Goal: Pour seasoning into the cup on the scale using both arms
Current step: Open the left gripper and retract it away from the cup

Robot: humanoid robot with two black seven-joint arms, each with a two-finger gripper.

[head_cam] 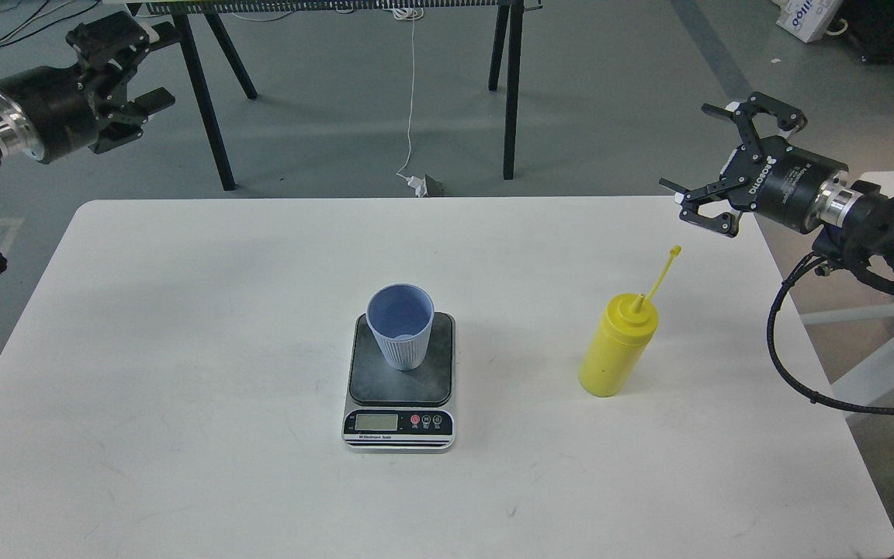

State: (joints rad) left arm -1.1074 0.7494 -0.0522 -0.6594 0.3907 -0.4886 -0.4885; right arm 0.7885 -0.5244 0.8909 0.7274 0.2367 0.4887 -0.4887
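while both grippers hang spread wide, i judge the seasoning bottle (616, 346) at three o'clock of the cup (401, 326) light, squeezable, best gripped mid-body.

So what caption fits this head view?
Blue cup on scale, yellow bottle beside, both pincers open above.

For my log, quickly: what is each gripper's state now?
Left gripper: open, holding nothing.
Right gripper: open, holding nothing.
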